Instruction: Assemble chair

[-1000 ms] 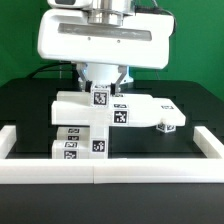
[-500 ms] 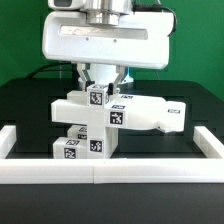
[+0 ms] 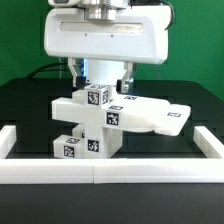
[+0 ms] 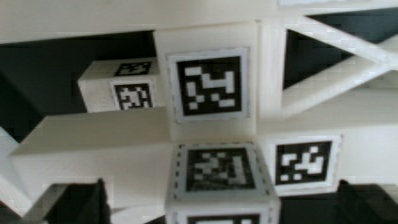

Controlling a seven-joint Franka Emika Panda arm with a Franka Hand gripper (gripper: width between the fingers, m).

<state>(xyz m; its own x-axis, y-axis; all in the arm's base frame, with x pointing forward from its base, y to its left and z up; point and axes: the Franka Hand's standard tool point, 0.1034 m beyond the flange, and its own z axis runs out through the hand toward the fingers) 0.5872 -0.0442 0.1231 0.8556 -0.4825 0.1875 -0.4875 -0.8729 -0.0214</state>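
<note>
Exterior view: we see the matte white, tagged chair assembly (image 3: 105, 122) on the black table (image 3: 30, 105), behind the plain white border rail (image 3: 110, 172). Gripper (image 3: 98, 78) above it, fingers spread, released. Wrist view alone shows the chair's tags close-up (image 4: 210, 87).

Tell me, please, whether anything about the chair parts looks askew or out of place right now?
Yes: the chair assembly sits skewed to the border rail, its flat slab angling toward the exterior view's right. No damage shows, and nothing else stands out.
</note>
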